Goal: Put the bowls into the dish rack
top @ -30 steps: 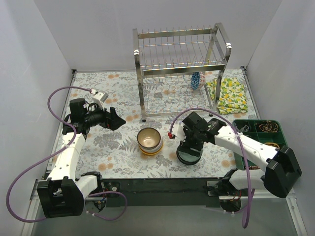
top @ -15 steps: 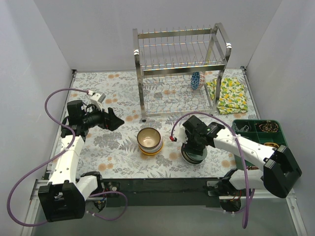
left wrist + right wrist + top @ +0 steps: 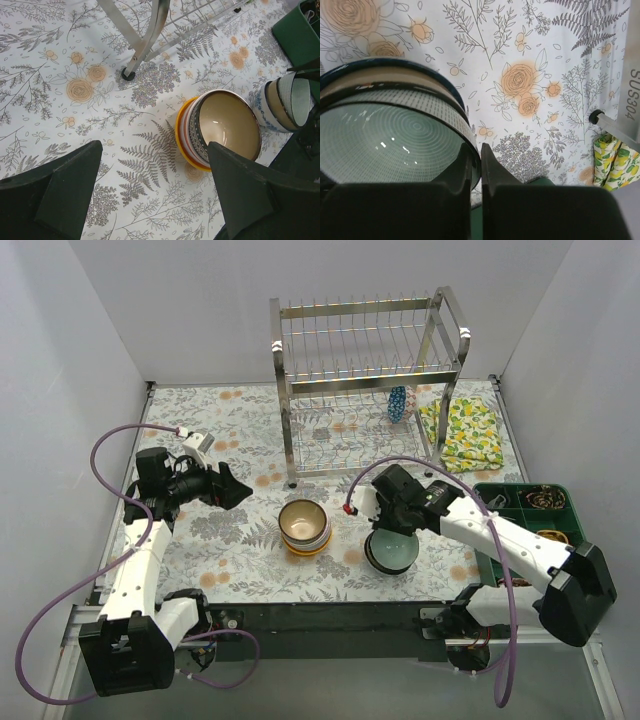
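Note:
The steel dish rack (image 3: 365, 350) stands at the back, with one blue-patterned bowl (image 3: 398, 403) on edge in its lower tier. A stack of bowls (image 3: 305, 526) sits mid-table: a brown-rimmed cream bowl (image 3: 225, 125) on top, an orange one (image 3: 181, 137) at the bottom. My right gripper (image 3: 476, 149) is shut on the rim of a pale green bowl (image 3: 385, 145), nested in a cream bowl and a blue-rimmed bowl (image 3: 380, 67). These three are tilted right of the stack. My left gripper (image 3: 155, 150) hangs open left of the stack, holding nothing.
A green compartment tray (image 3: 525, 515) with small items sits at the right edge. A lemon-print cloth (image 3: 460, 430) lies beside the rack's right side. The rack's front leg (image 3: 129, 75) stands just behind the stack. White walls enclose the floral mat.
My right gripper has closed on the green bowl's rim, and the three nested bowls have tipped up from flat. The left arm has shifted only slightly.

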